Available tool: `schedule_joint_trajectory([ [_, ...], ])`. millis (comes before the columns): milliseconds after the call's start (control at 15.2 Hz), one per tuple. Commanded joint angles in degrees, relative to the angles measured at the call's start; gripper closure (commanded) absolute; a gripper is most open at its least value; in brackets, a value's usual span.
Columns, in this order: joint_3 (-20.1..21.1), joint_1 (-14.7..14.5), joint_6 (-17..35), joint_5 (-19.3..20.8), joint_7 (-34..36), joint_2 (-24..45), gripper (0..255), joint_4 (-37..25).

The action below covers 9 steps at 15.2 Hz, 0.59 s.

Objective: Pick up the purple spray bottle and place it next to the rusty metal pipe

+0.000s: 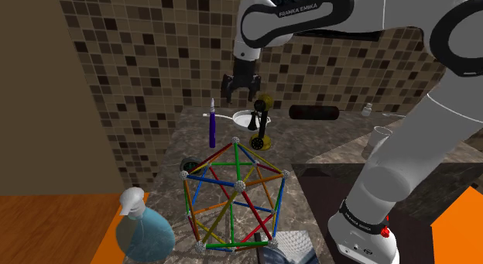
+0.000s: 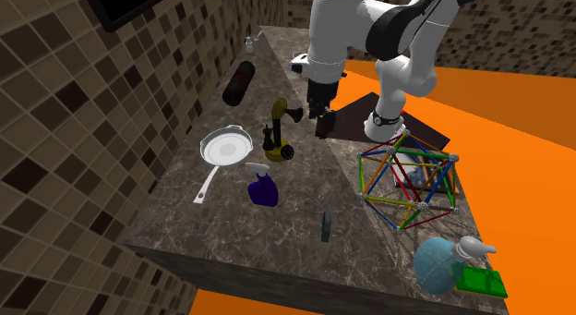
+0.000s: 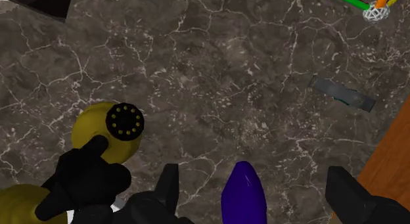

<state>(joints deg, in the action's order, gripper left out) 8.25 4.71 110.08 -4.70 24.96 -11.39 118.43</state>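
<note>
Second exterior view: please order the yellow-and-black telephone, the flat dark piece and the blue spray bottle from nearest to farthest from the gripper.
1. Yellow-and-black telephone, close beside the gripper.
2. Flat dark piece, midway along the counter.
3. Blue spray bottle, at the far corner.

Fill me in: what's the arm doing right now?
The Franka arm's gripper hangs open above the marble counter, high up and off to one side of the purple spray bottle. The bottle stands on the counter, not gripped; in the wrist view it appears between the spread fingers, untouched. The dark pipe lies further along by the tiled wall. Pick not yet made.
</note>
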Motion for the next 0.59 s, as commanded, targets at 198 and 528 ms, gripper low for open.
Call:
schedule_joint_trajectory([
  [198,1.0,0.5,1.2,3.5,7.5,12.1,0,-10.5],
  [528,0.5,-0.1,0.1,7.1,14.3,24.0,0,-22.8],
])
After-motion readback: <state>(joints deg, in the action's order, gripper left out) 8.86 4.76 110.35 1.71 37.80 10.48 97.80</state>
